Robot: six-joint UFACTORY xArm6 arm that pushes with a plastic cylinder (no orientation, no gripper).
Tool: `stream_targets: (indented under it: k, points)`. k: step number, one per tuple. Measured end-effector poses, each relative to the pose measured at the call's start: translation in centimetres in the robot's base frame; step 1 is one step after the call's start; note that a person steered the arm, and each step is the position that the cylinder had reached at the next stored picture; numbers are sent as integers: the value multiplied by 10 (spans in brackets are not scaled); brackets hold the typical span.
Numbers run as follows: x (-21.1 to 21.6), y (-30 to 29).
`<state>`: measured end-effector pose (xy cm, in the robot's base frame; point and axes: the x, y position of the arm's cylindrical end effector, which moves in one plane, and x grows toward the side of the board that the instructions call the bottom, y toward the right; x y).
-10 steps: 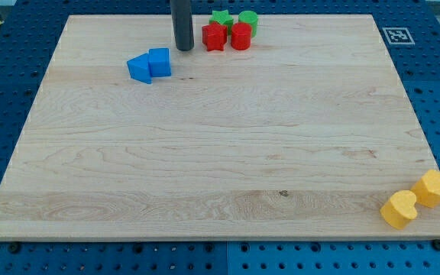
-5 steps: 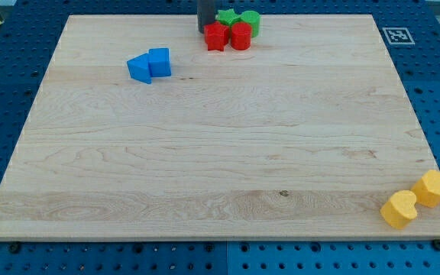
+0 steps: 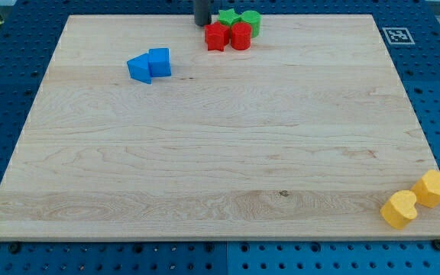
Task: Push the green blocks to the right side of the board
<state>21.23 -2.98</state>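
Two green blocks stand at the board's top edge: a green star block (image 3: 226, 17) and a green round block (image 3: 250, 20), side by side. Two red blocks, a star-like one (image 3: 216, 36) and a rounder one (image 3: 241, 36), sit just below them and touch them. My tip (image 3: 202, 24) is at the top edge, just to the left of the green star block and above-left of the left red block. Most of the rod is cut off by the view's top.
Two blue blocks (image 3: 150, 64) sit together at the upper left. Two yellow blocks (image 3: 417, 198) sit at the lower right corner of the wooden board (image 3: 220, 153). A marker tag (image 3: 395, 35) is at the top right corner.
My tip has moved up and to the right, from left of the red blocks to beside the green star block. The left red block shifted slightly right.
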Motion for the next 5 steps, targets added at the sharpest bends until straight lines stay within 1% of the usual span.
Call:
stream_targets:
  k: [1, 5]
  points:
    - [8, 25]
    - [8, 98]
